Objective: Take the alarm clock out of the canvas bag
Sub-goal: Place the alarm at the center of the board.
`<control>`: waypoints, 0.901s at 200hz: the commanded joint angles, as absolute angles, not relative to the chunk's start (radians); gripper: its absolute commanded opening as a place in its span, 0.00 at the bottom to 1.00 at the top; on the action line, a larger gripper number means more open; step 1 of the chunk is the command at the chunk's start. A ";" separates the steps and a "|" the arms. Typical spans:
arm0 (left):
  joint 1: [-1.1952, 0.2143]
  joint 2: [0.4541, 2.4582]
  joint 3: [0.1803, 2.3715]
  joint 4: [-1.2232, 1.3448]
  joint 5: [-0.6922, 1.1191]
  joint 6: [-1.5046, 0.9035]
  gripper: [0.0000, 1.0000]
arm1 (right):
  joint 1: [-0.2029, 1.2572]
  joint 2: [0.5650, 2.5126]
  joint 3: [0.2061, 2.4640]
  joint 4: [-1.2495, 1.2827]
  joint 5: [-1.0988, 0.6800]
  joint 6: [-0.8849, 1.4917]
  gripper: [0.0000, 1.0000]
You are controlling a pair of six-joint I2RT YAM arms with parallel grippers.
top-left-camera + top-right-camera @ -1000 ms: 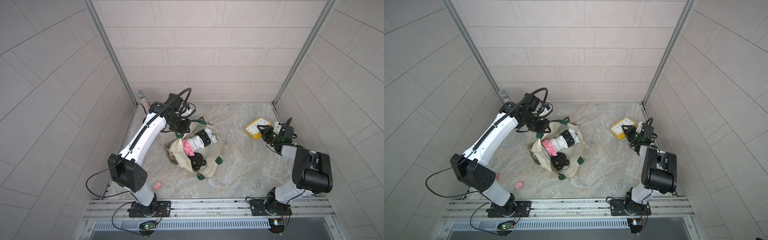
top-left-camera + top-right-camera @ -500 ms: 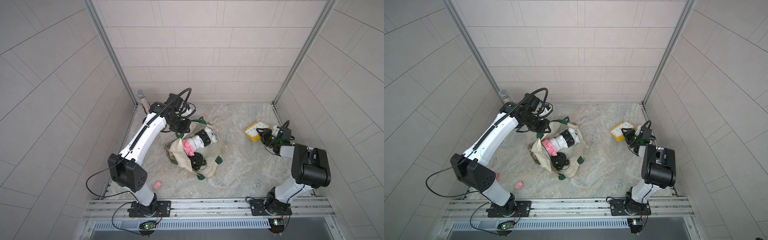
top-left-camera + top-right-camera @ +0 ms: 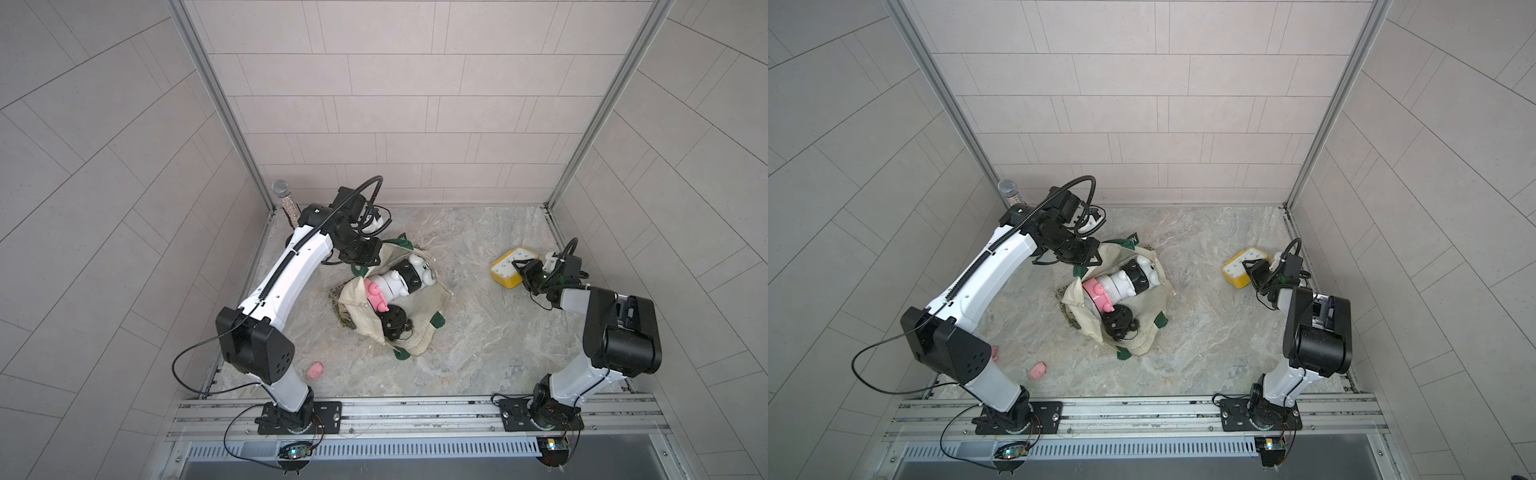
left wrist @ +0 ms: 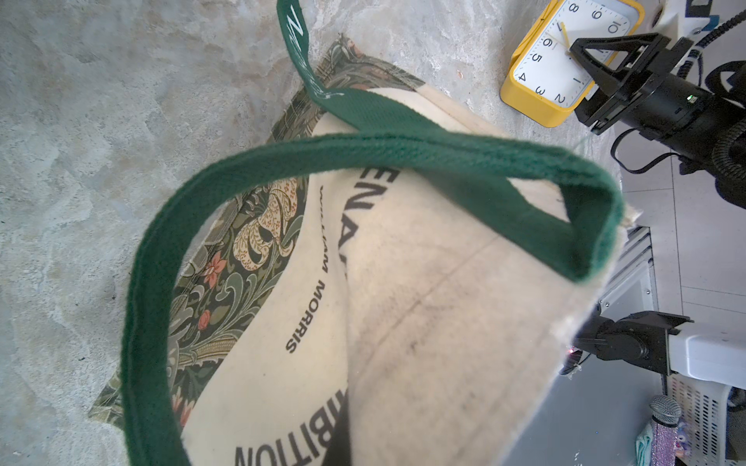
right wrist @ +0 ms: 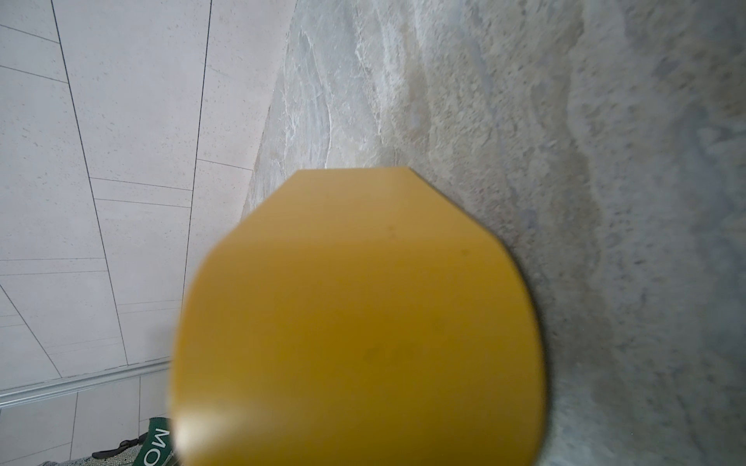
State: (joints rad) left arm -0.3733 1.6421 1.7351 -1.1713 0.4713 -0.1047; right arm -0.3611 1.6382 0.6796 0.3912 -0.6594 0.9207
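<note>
Yellow square white-dialled alarm clock (image 4: 545,60), cream canvas bag (image 4: 424,302) printed "WILLIAM MORRIS", left gripper (image 3: 365,259) clenched on it, right gripper (image 3: 525,272) state unclear

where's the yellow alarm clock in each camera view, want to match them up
In a top view: alarm clock on the table, right of the canvas bag.
In a top view: alarm clock, again right of the canvas bag.
Left wrist: alarm clock, white face showing, beyond the green strap.
Right wrist: alarm clock, a blurred yellow side, close up.
Shared landmark: the bag's green strap.
</note>
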 commanded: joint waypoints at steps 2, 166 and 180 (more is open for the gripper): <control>-0.370 1.625 1.741 -1.141 0.500 -0.108 0.00 | -0.365 1.646 0.702 0.388 -0.639 0.899 0.50; -0.370 1.623 1.759 -1.162 0.468 -0.111 0.05 | -0.412 1.609 0.709 0.275 -0.577 0.768 0.67; -0.370 1.620 1.756 -1.163 0.470 -0.110 0.05 | -0.423 1.606 0.702 0.272 -0.566 0.769 0.69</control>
